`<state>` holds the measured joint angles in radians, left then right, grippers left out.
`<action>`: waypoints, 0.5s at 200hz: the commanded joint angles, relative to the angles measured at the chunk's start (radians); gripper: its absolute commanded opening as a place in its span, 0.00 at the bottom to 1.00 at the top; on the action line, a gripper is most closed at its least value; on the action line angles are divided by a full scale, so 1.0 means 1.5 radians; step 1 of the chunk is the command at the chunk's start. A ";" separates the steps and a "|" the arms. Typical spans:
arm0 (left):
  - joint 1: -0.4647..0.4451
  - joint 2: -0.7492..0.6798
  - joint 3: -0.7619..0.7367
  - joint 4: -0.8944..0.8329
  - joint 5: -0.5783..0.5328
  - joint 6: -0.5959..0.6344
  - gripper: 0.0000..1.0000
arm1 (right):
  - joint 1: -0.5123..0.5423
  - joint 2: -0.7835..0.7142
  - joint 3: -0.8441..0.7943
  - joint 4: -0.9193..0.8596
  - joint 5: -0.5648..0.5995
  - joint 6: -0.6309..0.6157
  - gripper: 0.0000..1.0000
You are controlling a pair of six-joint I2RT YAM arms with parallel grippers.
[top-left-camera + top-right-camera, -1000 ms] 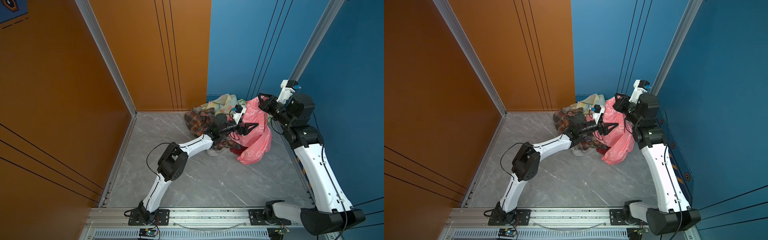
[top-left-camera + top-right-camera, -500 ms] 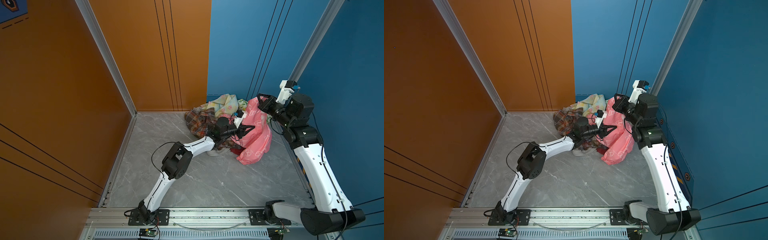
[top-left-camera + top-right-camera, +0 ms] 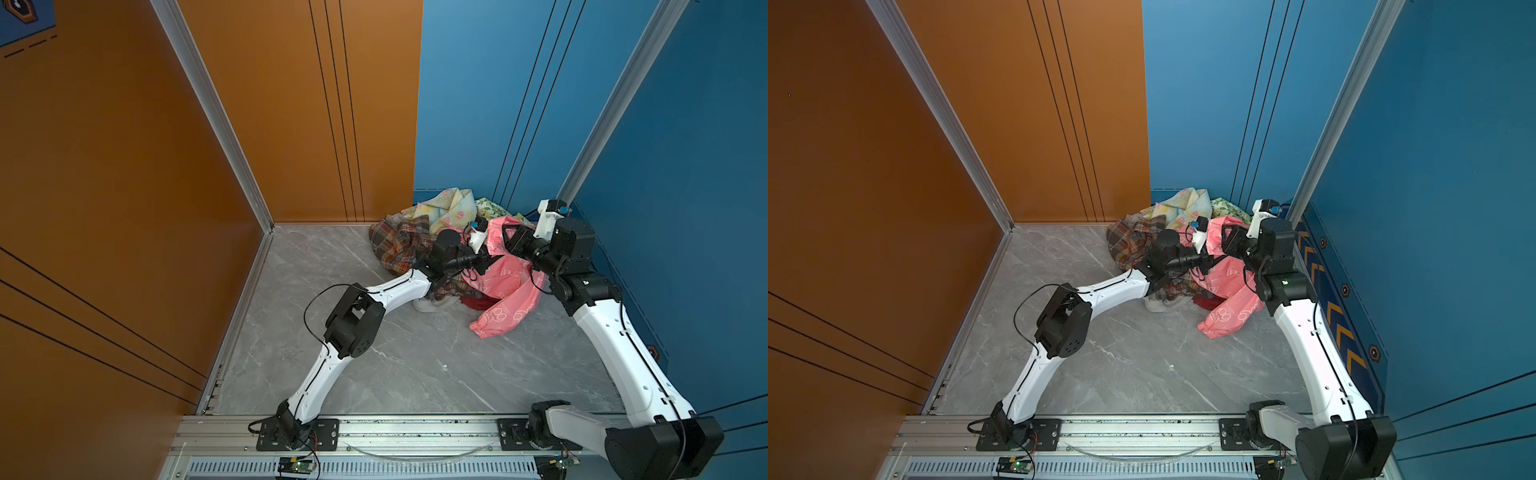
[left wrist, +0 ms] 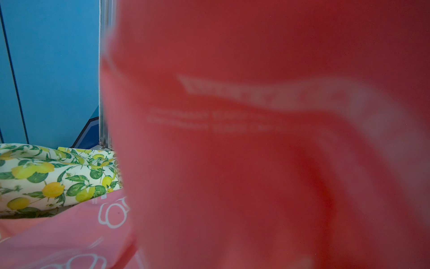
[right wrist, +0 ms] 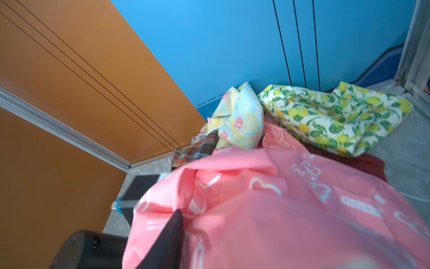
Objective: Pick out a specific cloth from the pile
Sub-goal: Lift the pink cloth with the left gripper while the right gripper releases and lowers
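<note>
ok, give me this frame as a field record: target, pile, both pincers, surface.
target: the cloth, coral-pink with white outline print, draped over the pile's right side, one end trailing onto the surface
pile: the pile in the back corner; plaid shirt, pastel yellow cloth, lemon-print cloth and dark red cloth visible
left pincer: shut on a fold of the cloth
right pincer: at the cloth's top, fingers hidden by fabric, state unclear
surface: grey marbled surface
</note>
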<state>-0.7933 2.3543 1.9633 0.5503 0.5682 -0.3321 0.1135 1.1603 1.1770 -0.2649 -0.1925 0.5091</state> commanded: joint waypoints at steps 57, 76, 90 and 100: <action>0.017 -0.023 0.233 -0.148 0.022 0.031 0.00 | -0.012 -0.161 -0.217 0.024 0.065 -0.093 0.94; 0.026 -0.025 0.290 -0.210 0.002 0.056 0.00 | -0.012 -0.191 -0.257 0.042 0.065 -0.105 0.97; 0.032 -0.025 0.332 -0.251 -0.009 0.072 0.00 | -0.012 -0.202 -0.274 0.049 0.067 -0.119 0.99; 0.037 -0.026 0.360 -0.276 -0.018 0.082 0.00 | -0.009 -0.210 -0.287 0.059 0.071 -0.127 1.00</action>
<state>-0.7555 2.3543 2.3901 0.1993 0.5682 -0.2657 0.1024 0.8745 0.7895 -0.2302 -0.1234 0.3756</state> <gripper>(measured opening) 0.062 0.989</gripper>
